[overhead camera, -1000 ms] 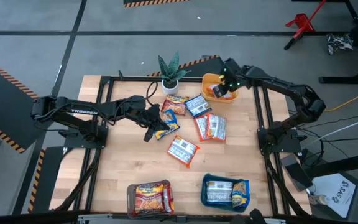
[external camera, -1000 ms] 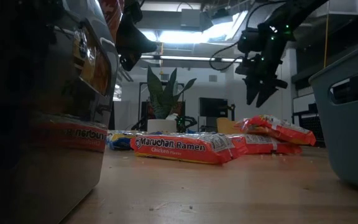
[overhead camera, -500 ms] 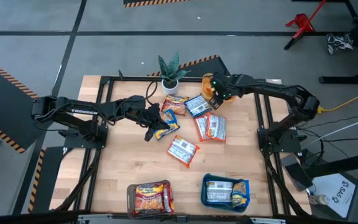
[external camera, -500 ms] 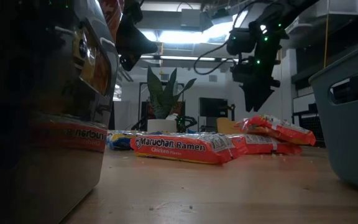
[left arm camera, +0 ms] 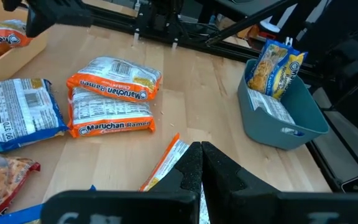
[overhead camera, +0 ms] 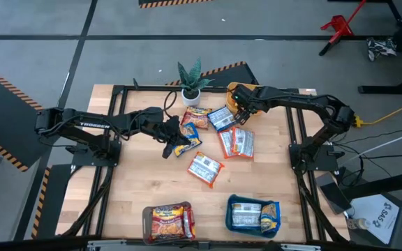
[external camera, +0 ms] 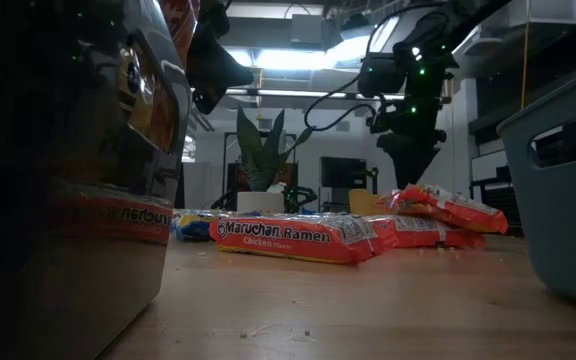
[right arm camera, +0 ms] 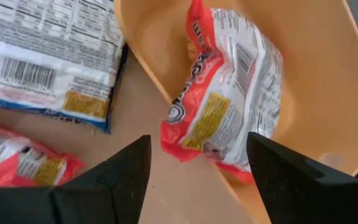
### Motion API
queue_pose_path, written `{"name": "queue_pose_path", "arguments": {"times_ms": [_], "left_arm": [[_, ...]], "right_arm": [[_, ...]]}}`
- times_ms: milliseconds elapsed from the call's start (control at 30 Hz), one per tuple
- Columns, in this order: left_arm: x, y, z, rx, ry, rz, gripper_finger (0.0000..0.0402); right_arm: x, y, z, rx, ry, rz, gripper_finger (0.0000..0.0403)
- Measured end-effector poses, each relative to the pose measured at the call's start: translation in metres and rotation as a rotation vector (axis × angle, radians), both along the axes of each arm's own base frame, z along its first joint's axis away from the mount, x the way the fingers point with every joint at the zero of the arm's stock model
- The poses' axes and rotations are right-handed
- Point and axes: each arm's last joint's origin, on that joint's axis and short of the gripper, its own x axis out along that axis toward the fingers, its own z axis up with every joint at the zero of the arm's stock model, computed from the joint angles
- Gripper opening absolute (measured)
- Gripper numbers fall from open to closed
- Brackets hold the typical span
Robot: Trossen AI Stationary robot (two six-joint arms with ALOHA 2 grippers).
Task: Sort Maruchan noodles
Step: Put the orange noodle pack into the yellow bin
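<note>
Red packet (right arm camera: 225,87) lies in tray (right arm camera: 303,56) beneath part-open right claw (right arm camera: 197,168); best descend squarely on next loose packet.

Wooden table (overhead camera: 131,181): light planks, framed by black rails. Potted plant (overhead camera: 190,78): green spiky leaves in a white pot, stood at the far edge. Yellow tray (right arm camera: 303,68): sat near the plant. Teal tray (left arm camera: 303,112) and brown tray (overhead camera: 147,222): both sat at the near edge. Red stand (overhead camera: 338,26): stood on the grey floor beyond.
</note>
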Motion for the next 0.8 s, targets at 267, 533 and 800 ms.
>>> {"name": "queue_pose_path", "arguments": {"times_ms": [267,533,800], "left_arm": [[0.0,0.0,0.0,0.003,0.004,-0.002,0.0],[-0.001,0.0,-0.001,0.015,0.012,-0.006,0.0],[-0.001,0.0,-0.002,0.026,0.018,0.011,0.0]], "right_arm": [[0.003,-0.005,-0.01,-0.048,0.068,0.0,0.0248],[0.005,-0.006,-0.018,-0.049,0.106,0.0,0.0248],[0.0,-0.006,-0.018,-0.074,0.159,-0.023,0.0176]]}}
